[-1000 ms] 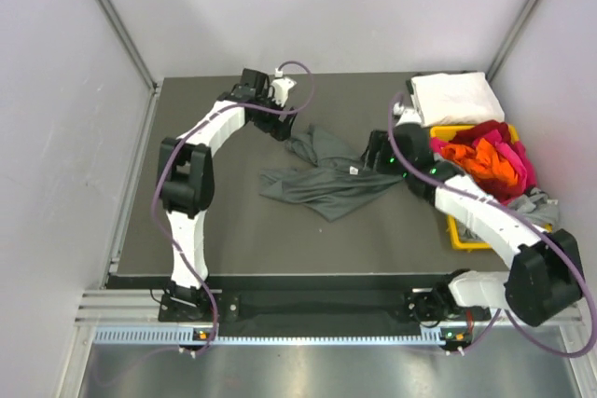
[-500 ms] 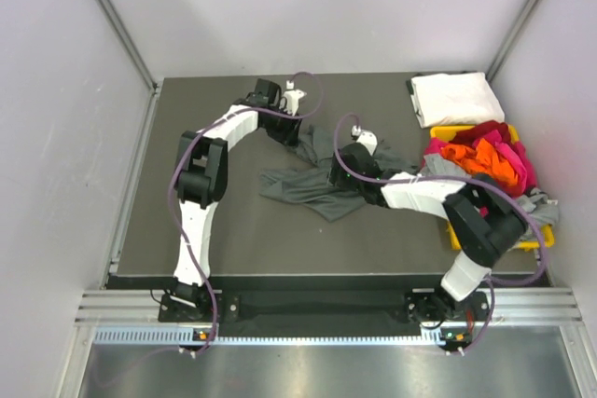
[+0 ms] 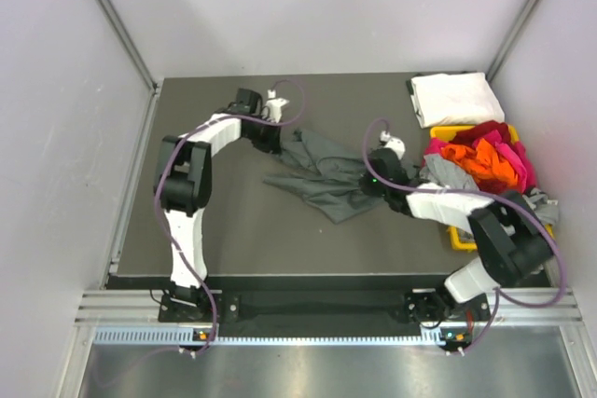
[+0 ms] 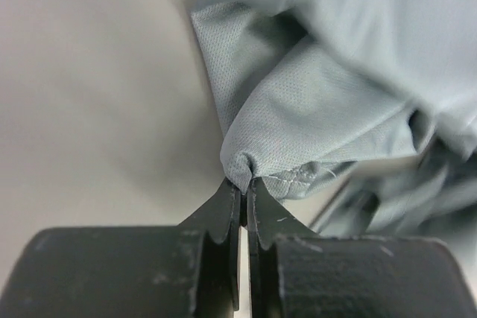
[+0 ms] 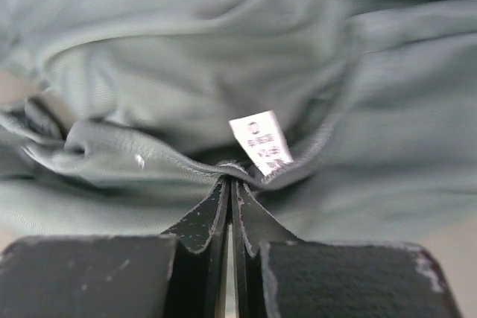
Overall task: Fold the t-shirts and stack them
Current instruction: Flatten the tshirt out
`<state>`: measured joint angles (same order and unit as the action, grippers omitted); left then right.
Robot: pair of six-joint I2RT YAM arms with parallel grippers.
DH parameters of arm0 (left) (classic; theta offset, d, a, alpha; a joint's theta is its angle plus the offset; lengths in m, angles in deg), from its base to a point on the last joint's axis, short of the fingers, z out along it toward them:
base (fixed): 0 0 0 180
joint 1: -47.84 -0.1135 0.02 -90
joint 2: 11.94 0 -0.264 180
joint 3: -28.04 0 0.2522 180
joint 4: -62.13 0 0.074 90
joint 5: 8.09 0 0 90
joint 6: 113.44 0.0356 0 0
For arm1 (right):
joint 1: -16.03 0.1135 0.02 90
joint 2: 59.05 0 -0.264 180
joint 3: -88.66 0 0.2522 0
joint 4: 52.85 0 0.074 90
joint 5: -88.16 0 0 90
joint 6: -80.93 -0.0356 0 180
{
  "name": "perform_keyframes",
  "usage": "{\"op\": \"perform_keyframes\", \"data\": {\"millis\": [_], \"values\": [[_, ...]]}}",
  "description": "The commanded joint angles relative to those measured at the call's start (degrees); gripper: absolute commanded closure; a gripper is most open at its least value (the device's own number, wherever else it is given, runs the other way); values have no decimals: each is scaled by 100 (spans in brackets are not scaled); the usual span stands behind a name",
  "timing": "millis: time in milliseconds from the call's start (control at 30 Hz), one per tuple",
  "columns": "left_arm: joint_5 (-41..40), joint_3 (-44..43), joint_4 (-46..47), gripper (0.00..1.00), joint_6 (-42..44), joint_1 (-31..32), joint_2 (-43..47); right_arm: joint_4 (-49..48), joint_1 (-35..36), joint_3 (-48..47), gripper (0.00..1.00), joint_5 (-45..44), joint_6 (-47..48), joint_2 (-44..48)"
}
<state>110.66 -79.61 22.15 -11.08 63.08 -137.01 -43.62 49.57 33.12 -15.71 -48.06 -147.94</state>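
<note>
Dark grey t-shirt [image 3: 322, 174], mid-frame: my left gripper [image 4: 244, 182] and right gripper [image 5: 229, 182] clamp its edges; next, spread flat.

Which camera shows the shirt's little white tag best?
The right wrist view: the tag is big and close, just above the pincer. The top view shows the whole shirt, the tag too small to see; the left wrist shows only a hem.

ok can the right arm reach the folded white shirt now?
Probably not yet: the right gripper is shut on the dark grey t-shirt. Once it lets go, bare table leads to the white t-shirt, so likely yes.
</note>
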Motion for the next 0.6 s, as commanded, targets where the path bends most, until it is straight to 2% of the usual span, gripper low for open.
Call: {"op": "perform_keyframes", "data": {"millis": [0,167,333,567], "values": [[43,615,64,100,117,-741,1150,-153,-478,284,100,463,503,810],[-150,1749,-409,100,801,-1488,2511,365,-603,100,100,877,1496,1338],[-238,2470,-1157,100,1487,-2427,3706,628,-927,-84,100,1008,1929,1540],[-239,2341,-1939,100,1980,-3413,4834,936,-1201,-532,100,1264,2342,1655]]}}
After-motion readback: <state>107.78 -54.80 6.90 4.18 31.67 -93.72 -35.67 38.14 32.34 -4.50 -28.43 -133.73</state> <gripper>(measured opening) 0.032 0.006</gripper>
